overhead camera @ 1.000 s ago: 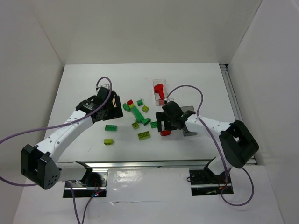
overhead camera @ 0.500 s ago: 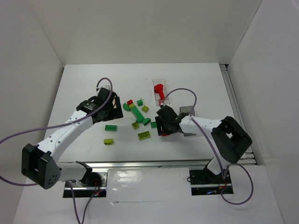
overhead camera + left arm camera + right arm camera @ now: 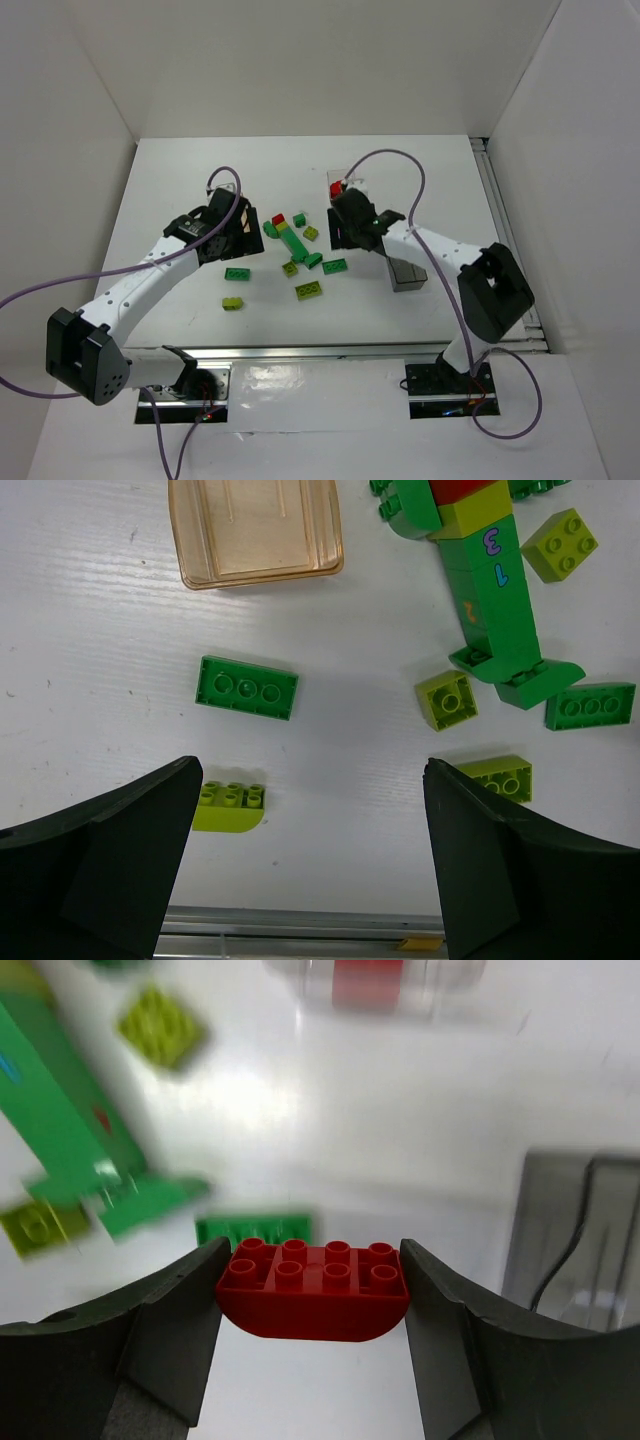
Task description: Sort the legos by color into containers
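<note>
Red brick [image 3: 312,1290] pinched in our right fingers [image 3: 150,1345], green brick [image 3: 255,1230] and smoky box [image 3: 560,1210] just beyond, our left fingers [image 3: 110,855] spread wide.

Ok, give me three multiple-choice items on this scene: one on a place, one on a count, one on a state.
1. In the left wrist view, the tan box lies:
A) top left
B) bottom right
C) between the fingers

2. Studs on the red brick in the right gripper:
A) four
B) six
C) eight

3. The left gripper is:
A) shut on a green brick
B) open and empty
C) shut on nothing

Answers:
1 A, it sits at that view's upper left edge.
2 C, two rows of four show on its top.
3 B, its jaws stand wide apart with nothing gripped.
</note>
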`<control>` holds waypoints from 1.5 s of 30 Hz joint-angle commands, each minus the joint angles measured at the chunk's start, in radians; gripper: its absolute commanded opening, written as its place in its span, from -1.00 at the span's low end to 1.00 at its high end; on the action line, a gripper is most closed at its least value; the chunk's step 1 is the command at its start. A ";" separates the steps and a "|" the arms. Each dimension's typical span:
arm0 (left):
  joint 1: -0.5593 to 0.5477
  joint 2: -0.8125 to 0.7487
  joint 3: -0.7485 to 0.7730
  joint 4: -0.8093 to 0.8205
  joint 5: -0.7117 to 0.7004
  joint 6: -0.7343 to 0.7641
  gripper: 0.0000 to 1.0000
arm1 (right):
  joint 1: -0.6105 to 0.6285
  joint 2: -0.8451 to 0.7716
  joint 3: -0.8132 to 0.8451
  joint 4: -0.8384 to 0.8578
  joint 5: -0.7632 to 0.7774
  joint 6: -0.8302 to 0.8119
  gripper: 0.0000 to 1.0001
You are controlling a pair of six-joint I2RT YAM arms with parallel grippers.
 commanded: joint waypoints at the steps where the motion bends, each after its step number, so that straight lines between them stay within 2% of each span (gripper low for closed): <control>1: -0.004 0.002 0.008 0.011 -0.016 -0.012 1.00 | -0.087 0.104 0.167 0.018 0.044 -0.073 0.30; 6: -0.004 0.002 0.008 0.001 -0.045 -0.012 1.00 | -0.166 0.280 0.401 0.008 0.035 -0.122 0.30; 8: -0.004 0.011 0.008 0.001 -0.045 -0.012 1.00 | -0.195 0.380 0.554 -0.004 0.034 -0.145 0.32; 9: -0.004 0.011 -0.001 0.001 -0.045 -0.012 1.00 | -0.195 0.409 0.555 -0.005 0.024 -0.145 0.32; 11: -0.004 0.022 -0.001 0.001 -0.045 -0.012 1.00 | -0.220 0.486 0.641 -0.005 0.024 -0.154 0.42; 12: -0.004 0.031 -0.011 0.001 -0.045 -0.012 1.00 | -0.220 0.510 0.671 -0.005 0.024 -0.154 0.63; 14: -0.004 0.040 -0.011 0.001 -0.045 -0.002 1.00 | -0.230 0.544 0.747 -0.023 0.024 -0.154 0.78; 17: -0.004 0.050 -0.011 0.001 -0.045 -0.002 1.00 | -0.220 0.479 0.699 0.009 0.013 -0.154 0.85; 20: -0.004 0.062 -0.020 0.020 -0.036 -0.011 1.00 | -0.211 0.370 0.544 0.104 0.022 -0.154 0.73; 23: -0.004 0.074 -0.029 0.034 -0.007 -0.012 1.00 | -0.200 0.238 0.410 0.139 0.022 -0.115 0.42; 24: -0.004 0.083 -0.029 0.048 0.005 -0.012 1.00 | -0.191 0.181 0.380 0.140 0.022 -0.092 0.23; 29: -0.014 0.092 -0.017 0.079 0.030 -0.012 0.92 | -0.128 0.035 0.183 0.149 -0.051 -0.049 -0.18; 33: -0.014 0.155 0.067 0.090 0.030 -0.031 0.82 | -0.050 -0.019 0.055 0.129 -0.076 -0.007 -0.16; 34: -0.014 0.193 0.084 0.090 0.030 -0.044 0.82 | -0.024 -0.032 0.041 0.118 -0.088 -0.007 -0.06; 36: -0.014 0.238 0.148 0.090 0.030 -0.068 0.85 | -0.005 -0.032 0.029 0.098 -0.070 -0.007 0.31; 37: -0.014 0.262 0.173 0.090 0.030 -0.080 0.85 | 0.004 -0.032 0.029 0.098 -0.070 -0.007 0.35; 40: -0.014 0.347 0.264 0.018 0.021 -0.152 0.87 | 0.023 -0.019 0.046 0.098 -0.114 -0.021 0.35; 41: -0.014 0.359 0.282 -0.008 -0.016 -0.175 0.87 | 0.036 0.013 0.061 0.116 -0.152 -0.070 0.30; 44: -0.014 0.335 0.304 -0.111 -0.100 -0.254 0.91 | 0.085 0.124 0.165 0.060 -0.183 -0.131 0.30; 45: -0.014 0.309 0.304 -0.125 -0.120 -0.268 0.91 | 0.098 0.147 0.181 0.060 -0.183 -0.171 0.39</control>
